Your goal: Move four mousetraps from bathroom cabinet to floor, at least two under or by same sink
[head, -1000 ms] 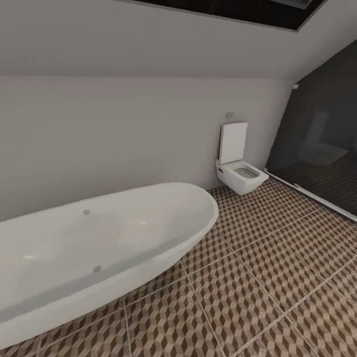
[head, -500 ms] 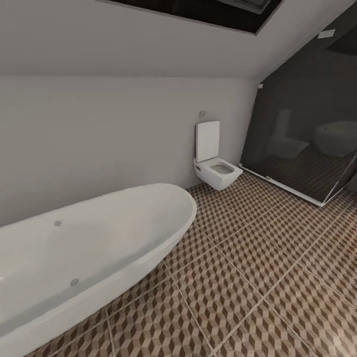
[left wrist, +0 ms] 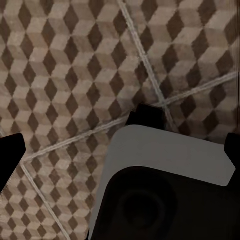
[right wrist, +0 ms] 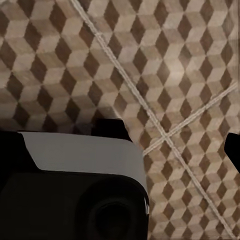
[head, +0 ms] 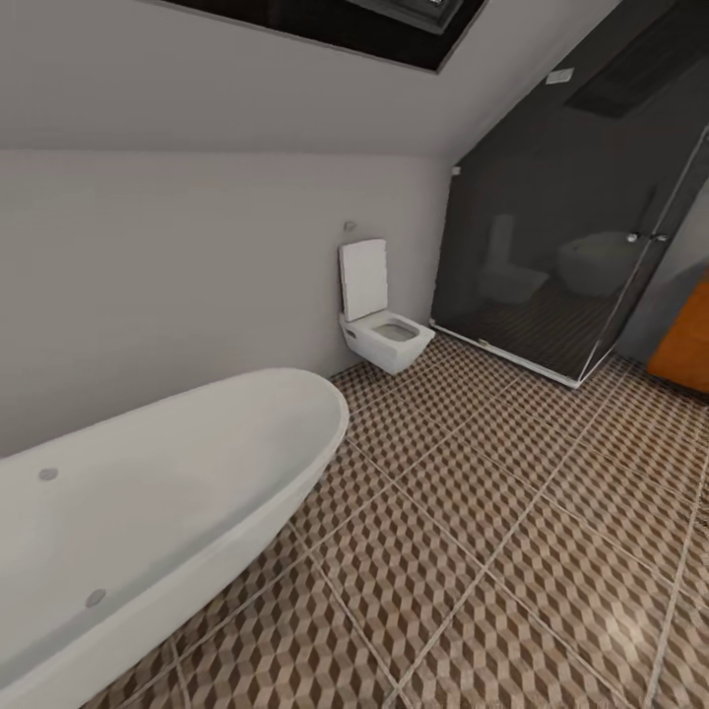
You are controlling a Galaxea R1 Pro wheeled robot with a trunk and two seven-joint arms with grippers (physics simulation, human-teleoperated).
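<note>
I see the bathroom floor (head: 512, 532), a white tub (head: 148, 492) near left and an orange cabinet (head: 686, 340) edge far right. I cannot tell if my pincers are wide. Mousetraps are probably light, stiff, snappy; I'd pinch the wooden edges.

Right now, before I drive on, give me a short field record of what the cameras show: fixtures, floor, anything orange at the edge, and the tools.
room: bathroom
bathtub: white, rounded, near left of head view
toilet: white, wall-hung, lid up, against the far wall
shower enclosure: dark glass, far right corner
floor: cube-pattern tiles, pale grout
orange-brown panel: at right edge, cut off; could be the cabinet
mousetraps: none seen
tools: wrist cameras face floor tiles; open or shut unclear
</note>
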